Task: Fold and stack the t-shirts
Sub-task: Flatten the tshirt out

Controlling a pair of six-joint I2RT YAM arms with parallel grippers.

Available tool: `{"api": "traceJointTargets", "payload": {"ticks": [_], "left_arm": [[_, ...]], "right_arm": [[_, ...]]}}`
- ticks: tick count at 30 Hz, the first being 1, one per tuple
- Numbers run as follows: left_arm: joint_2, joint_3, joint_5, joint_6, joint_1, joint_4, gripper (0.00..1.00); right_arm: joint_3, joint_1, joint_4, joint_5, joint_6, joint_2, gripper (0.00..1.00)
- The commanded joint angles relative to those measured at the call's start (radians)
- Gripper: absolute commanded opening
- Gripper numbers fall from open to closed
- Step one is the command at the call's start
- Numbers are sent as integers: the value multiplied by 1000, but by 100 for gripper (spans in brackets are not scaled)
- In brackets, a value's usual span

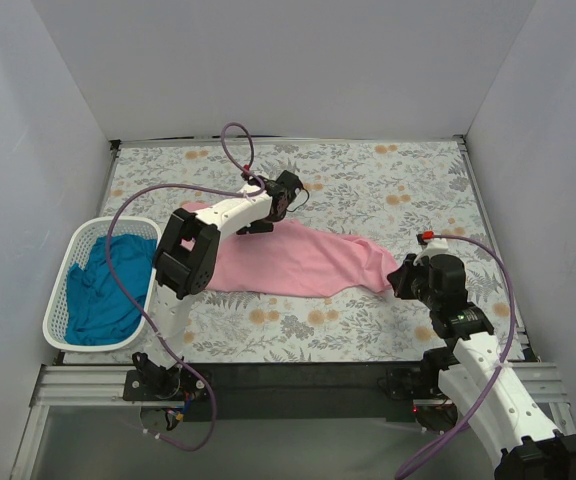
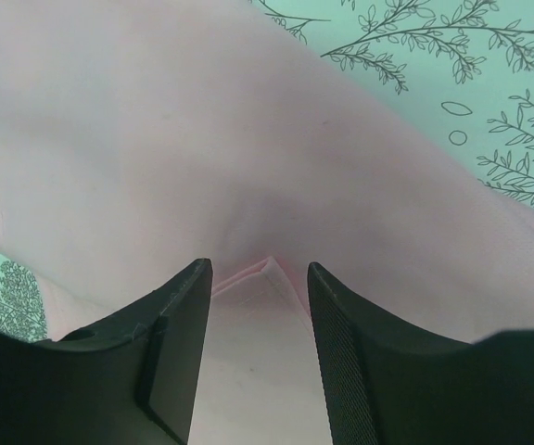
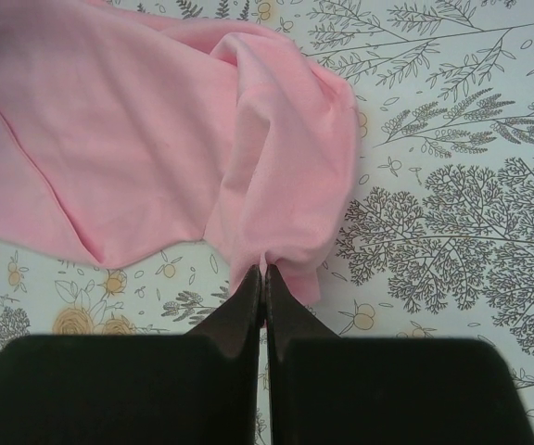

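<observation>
Since right gripper (image 3: 264, 271) is clamped on an edge of the pink t-shirt (image 3: 146, 158) at its tips while left gripper (image 2: 258, 271) straddles a fabric ridge, jaws apart, close left fully first, then lift both evenly, cloth taut.

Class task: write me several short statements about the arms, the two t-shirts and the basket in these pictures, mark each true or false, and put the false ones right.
1. The teal t-shirt lies inside the white basket. True.
2. The right gripper is open above bare table. False: it is shut on an edge of the pink t-shirt.
3. The left gripper is open over the pink t-shirt, a ridge of cloth between its fingers. True.
4. The pink t-shirt sits folded on top of the teal one. False: it lies stretched out on the table, outside the basket.
</observation>
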Motion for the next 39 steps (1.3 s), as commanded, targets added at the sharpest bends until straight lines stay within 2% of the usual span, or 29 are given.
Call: {"api": "traceJointTargets", "payload": {"ticks": [1, 24, 27, 35, 39], "left_arm": [[-24, 34, -21, -28, -1, -47, 44], [79, 71, 9, -66, -6, -104, 41], [77, 63, 2, -74, -6, -110, 37], [31, 30, -38, -100, -6, -124, 9], [-32, 19, -70, -101, -6, -116, 1]], "right_arm": [[-12, -5, 52, -7, -4, -9, 1], [-54, -5, 87, -24, -1, -17, 1], [-52, -5, 87, -27, -3, -20, 1], [-46, -5, 90, -37, 0, -9, 1], [-23, -5, 89, -40, 2, 1, 1]]}}
